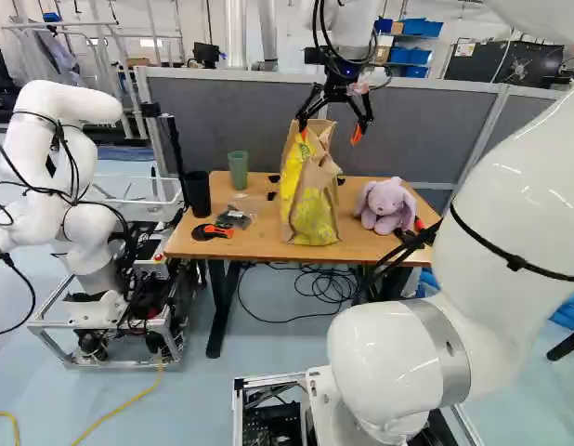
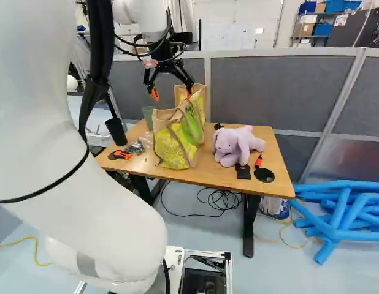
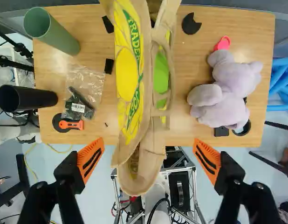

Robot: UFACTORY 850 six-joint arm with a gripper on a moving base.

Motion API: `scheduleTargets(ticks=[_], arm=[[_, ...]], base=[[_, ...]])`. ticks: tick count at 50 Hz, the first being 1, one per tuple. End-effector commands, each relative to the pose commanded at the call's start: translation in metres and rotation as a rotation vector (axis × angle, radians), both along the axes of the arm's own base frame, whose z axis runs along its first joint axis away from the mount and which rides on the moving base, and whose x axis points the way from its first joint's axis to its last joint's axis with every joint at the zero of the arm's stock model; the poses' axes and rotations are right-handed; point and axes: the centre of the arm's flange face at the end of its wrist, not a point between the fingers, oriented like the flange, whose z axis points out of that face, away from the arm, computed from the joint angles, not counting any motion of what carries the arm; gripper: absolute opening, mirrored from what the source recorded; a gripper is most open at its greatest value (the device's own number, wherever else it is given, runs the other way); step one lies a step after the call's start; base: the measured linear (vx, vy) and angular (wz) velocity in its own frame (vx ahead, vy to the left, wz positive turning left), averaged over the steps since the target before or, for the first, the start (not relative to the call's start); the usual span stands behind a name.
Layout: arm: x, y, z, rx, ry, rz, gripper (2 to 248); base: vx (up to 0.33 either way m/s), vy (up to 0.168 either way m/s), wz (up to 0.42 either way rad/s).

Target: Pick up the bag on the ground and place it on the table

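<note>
White, rounded arm [image 1: 491,307] with a black claw [image 1: 331,134].
The claw has 2 angular black fingers, each with 1 slotted orange pad [image 3: 91,158] and round screw heads [image 3: 259,185] near its joints. Just behind the claw, loose black cables [image 1: 319,28] loop around a black wrist section, beside a small pinkish patch [image 1: 358,90]. Well back from the claw, the arm has smooth, bulging white housings, a thin black strap [image 1: 515,262], a thick black cable bundle [image 2: 99,55] and a silver-grey joint band [image 1: 452,358].
</note>
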Motion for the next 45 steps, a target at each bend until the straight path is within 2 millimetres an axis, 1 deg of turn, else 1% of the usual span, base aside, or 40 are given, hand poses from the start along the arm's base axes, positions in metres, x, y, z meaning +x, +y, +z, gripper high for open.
scheduleTargets(ticks=[45], arm=[[0.0000, 0.0000, 0.0000, 0.000, 0.000, 0.000, 247]], base=[[-0.196, 0.050, 0.004]])
